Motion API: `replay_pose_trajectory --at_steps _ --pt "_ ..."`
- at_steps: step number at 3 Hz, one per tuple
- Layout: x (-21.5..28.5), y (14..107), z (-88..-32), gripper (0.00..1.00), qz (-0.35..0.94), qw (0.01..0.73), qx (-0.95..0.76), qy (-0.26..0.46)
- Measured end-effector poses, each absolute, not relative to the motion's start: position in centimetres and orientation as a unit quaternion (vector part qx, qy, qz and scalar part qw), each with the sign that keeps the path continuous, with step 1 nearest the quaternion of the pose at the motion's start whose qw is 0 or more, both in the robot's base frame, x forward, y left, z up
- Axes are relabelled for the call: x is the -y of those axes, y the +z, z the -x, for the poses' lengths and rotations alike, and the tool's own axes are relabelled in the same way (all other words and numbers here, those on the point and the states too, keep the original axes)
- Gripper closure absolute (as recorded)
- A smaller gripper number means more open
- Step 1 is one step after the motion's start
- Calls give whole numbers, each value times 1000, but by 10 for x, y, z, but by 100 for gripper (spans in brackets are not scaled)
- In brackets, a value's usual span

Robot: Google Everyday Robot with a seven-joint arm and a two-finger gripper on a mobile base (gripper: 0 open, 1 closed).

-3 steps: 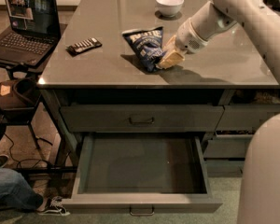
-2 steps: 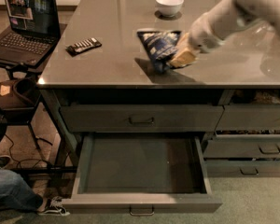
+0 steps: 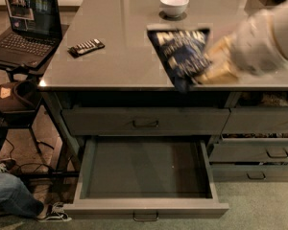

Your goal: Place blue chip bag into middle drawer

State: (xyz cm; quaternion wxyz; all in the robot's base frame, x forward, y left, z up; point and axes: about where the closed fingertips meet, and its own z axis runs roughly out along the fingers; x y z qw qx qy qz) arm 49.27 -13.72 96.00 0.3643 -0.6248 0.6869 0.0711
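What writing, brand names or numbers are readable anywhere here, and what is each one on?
Nothing here can be quoted.
blue chip bag: white lettering, too blurred to read; the claw grips it at the table front edge.
laptop screen: content too small to read.
black snack bar: white lettering illegible.
white bowl and open middle drawer: no writing visible.

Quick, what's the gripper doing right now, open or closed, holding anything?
Gripper: closed on the blue chip bag, at the front edge of the table, above the open middle drawer.
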Motion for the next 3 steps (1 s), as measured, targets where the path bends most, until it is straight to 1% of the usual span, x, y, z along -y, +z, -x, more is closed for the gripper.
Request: replay_pose_trajectory --at_steps 1,2,3 --pt "169 935 -463 100 611 343 -710 63" --pt "168 935 -463 100 610 343 -711 64" --pt "160 903 -463 100 601 335 -723 61"
